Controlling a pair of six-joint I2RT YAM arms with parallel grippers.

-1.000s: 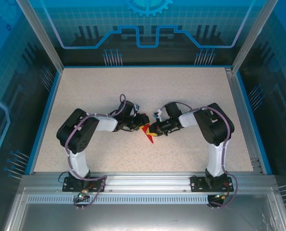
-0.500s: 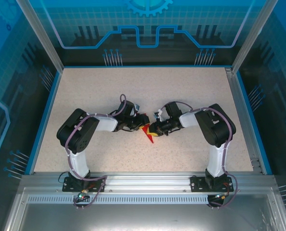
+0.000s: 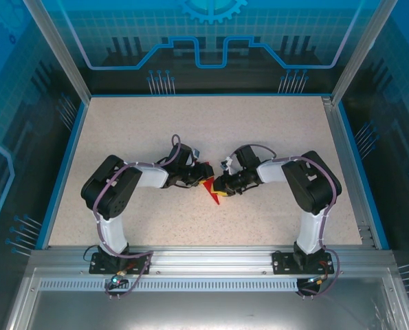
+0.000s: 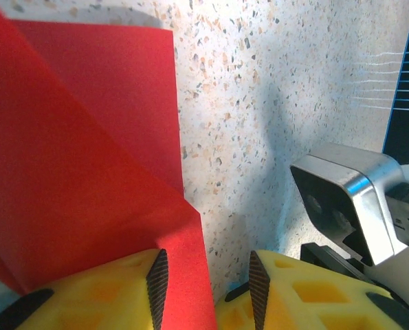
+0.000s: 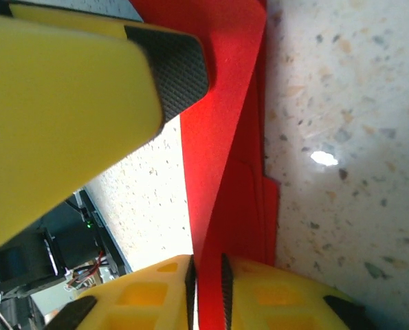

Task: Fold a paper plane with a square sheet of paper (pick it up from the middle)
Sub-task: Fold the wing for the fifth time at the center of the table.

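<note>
The red sheet of paper (image 3: 214,194), folded into a narrow pointed shape, lies mid-table between both grippers, its tip pointing toward the arm bases. My right gripper (image 5: 207,292) is opening around a raised flap of the paper (image 5: 225,137), whose stacked layers rest on the table. My left gripper (image 4: 207,289) is open and low over the table. The paper's right edge (image 4: 87,172) reaches into the gap beside the left fingertip (image 4: 157,282). The left gripper's yellow finger (image 5: 67,103) also appears in the right wrist view, its dark pad touching the paper's upper part.
The speckled tabletop (image 3: 211,130) is bordered by a blue rim (image 3: 60,172) and glass walls. The right arm's grey wrist camera housing (image 4: 348,199) sits close to the left gripper. Both arms' elbows (image 3: 111,182) bend outward over the table.
The right arm's elbow has shifted slightly to the right and its gripper has edged a little. The paper and the left arm stay about where they were.
</note>
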